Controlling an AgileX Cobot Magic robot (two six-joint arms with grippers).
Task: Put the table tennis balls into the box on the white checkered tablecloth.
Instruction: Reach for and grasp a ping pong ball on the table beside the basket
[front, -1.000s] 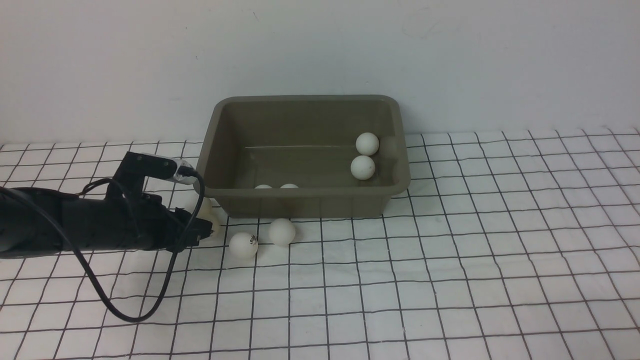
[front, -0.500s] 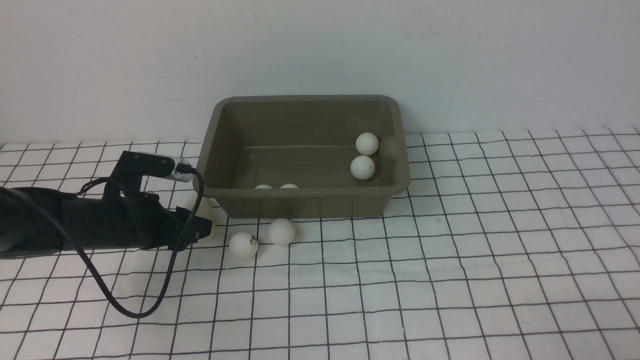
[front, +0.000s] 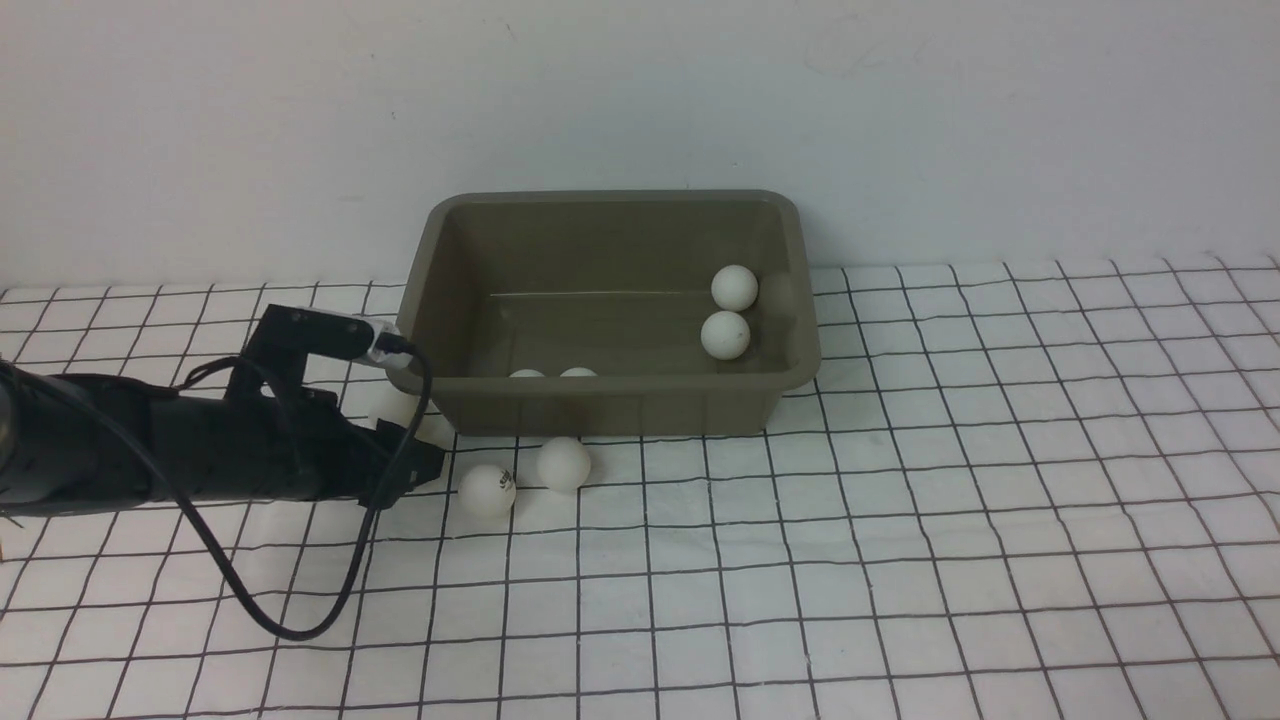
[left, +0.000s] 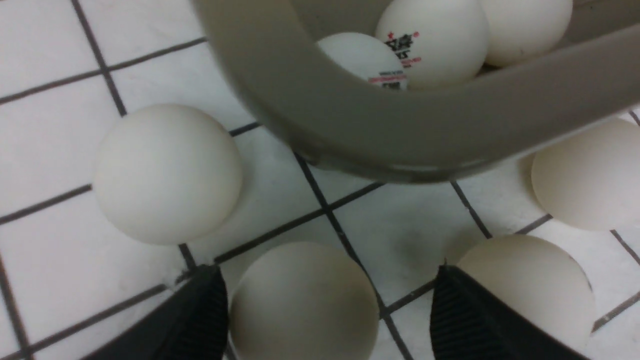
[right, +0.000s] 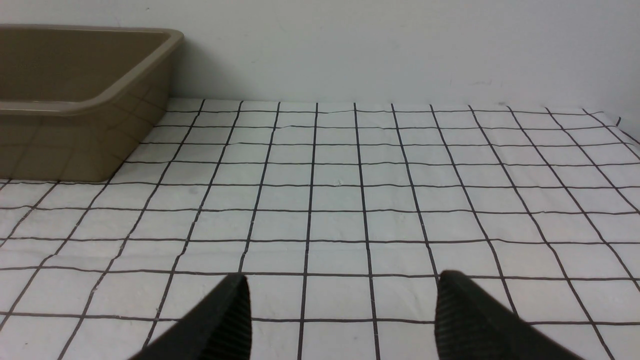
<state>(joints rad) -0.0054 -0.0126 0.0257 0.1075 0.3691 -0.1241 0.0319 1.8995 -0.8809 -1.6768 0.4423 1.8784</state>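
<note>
The left pincer (front: 425, 462) is creeping forward again. Half a second ago its tip was sitting a little further back; now it is reaching nearer the near left corner of the box (front: 610, 205), low over the cloth (front: 900, 500). In the left wrist view its jaws are standing wide, and one ball (left: 302, 300) is lying between them, close against one finger and apart from the other, so nothing is being gripped yet. Three other loose balls (left: 167, 172) are resting on the cloth around it: one ahead beside the box corner, one partly hidden behind the other finger, and one further on under the rim. That advance is probably lining up the next pick, and the crowding means closing could nudge a neighbour or roll the target away. At least four balls (front: 725, 334) are already showing inside the box in the front view, so the job is looking roughly half done. The right pincer (right: 340, 320) is hanging wide over bare cloth, well apart from the box and holding nothing.
</note>
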